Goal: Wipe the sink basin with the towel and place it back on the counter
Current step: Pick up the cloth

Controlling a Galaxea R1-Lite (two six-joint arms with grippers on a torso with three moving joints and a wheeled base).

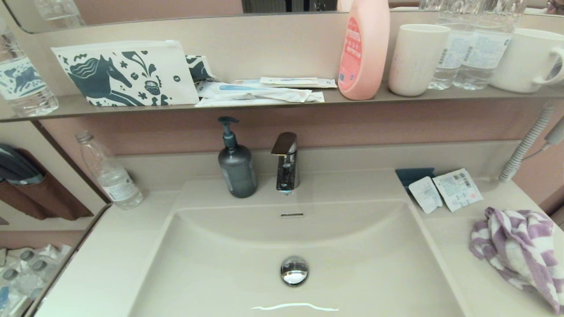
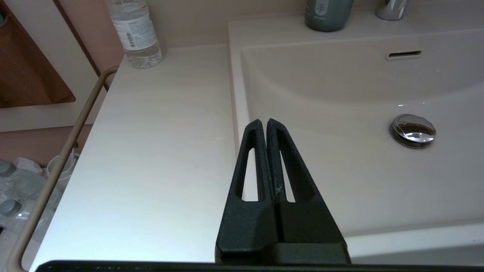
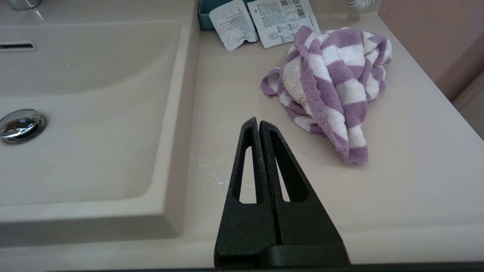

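The right gripper (image 3: 258, 122), fingers pressed together and holding nothing, hangs low over the desk (image 3: 397, 196) at lower centre of the right wrist view, between the sink basin (image 3: 94, 124) and the towel (image 3: 329, 90). The towel lies bunched in the upper right of that view, near the gripper but apart from it; in the head view it sits at the lower right edge of the frame. The left gripper (image 2: 263, 122), also closed and empty, hovers above the basin's rim on the other side, at lower centre of its own view.

Judging from this, nothing has begun: the right gripper must open before it can take the cloth. A pinch on one loose fold could lift only a corner and let the rest trail. Two white sachets (image 3: 261, 20) and a teal tray (image 3: 206, 17) lie just behind the towel and could be dragged along. In the basin, the chrome drain plug (image 1: 294, 270) may snag the cloth, while the faucet (image 1: 286, 162) and grey soap dispenser (image 1: 236, 165) stand at the back rim, in the way of a wide sweep.
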